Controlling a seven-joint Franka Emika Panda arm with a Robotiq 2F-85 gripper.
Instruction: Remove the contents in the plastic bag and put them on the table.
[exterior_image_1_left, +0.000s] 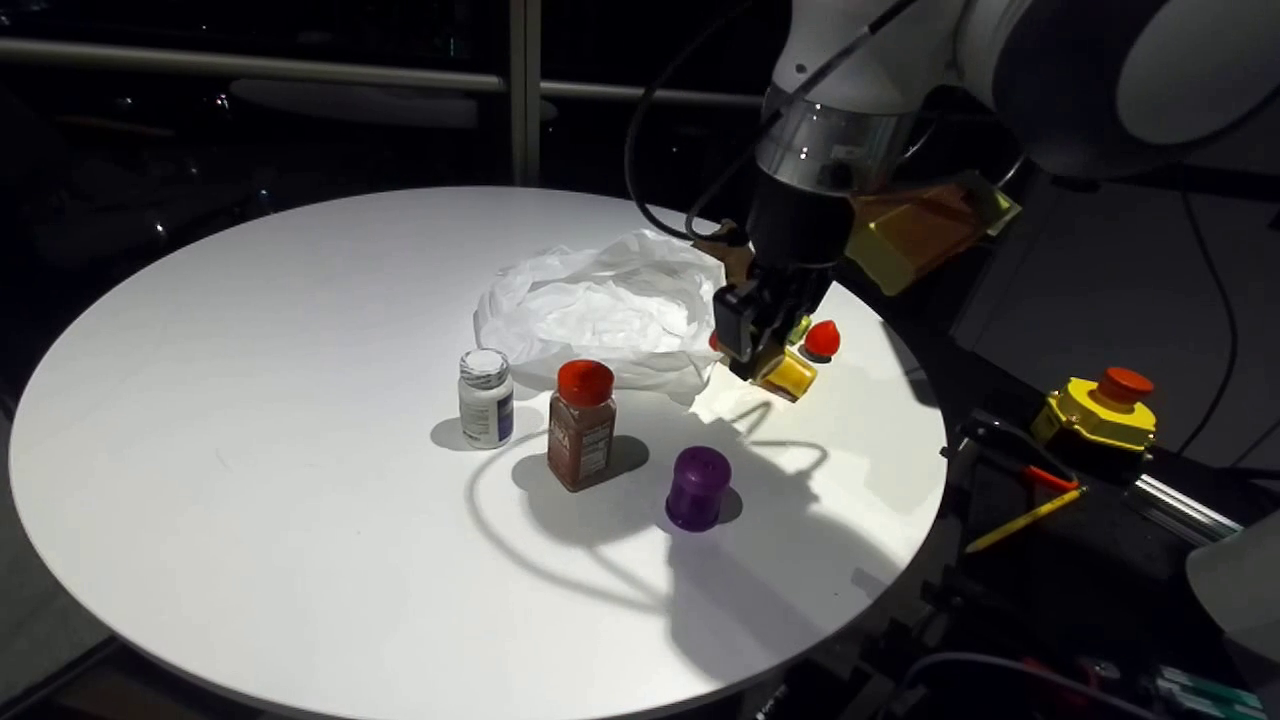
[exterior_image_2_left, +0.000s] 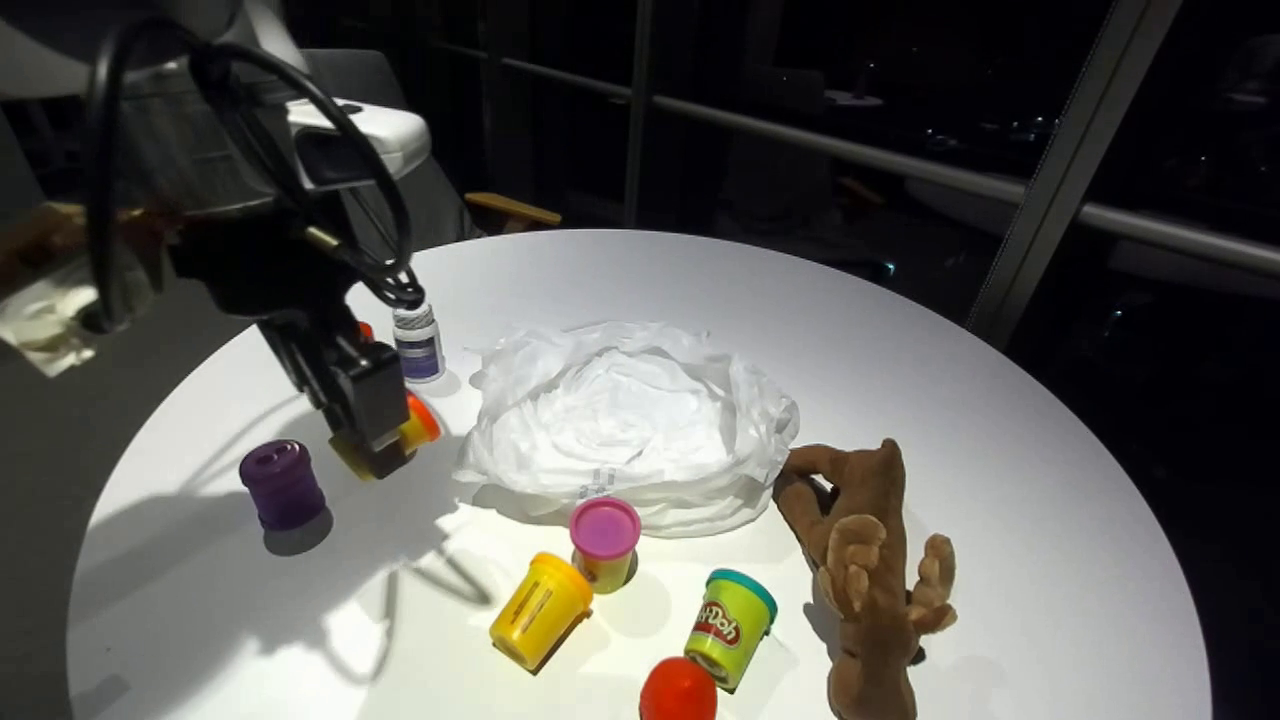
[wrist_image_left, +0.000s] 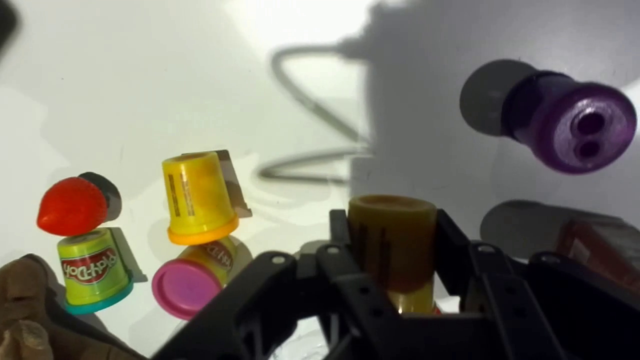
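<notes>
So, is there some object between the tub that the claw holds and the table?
Nothing visible. The claw holds the yellow tub above the table; in the wrist view the purple container stands apart on the right, the pink-lidded tub on the left.

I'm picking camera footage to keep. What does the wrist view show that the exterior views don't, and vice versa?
Only the wrist view: fingers of the hand on both sides of the held yellow tub.

Only the exterior views: the small white bottle, the open top of the plastic bag and the round edge of the table; a yellow box with a red button appears in an exterior view.

Shared: that tub, the purple cup-like piece, the red strawberry-like toy and the brown plush toy, which the wrist view cuts off.
</notes>
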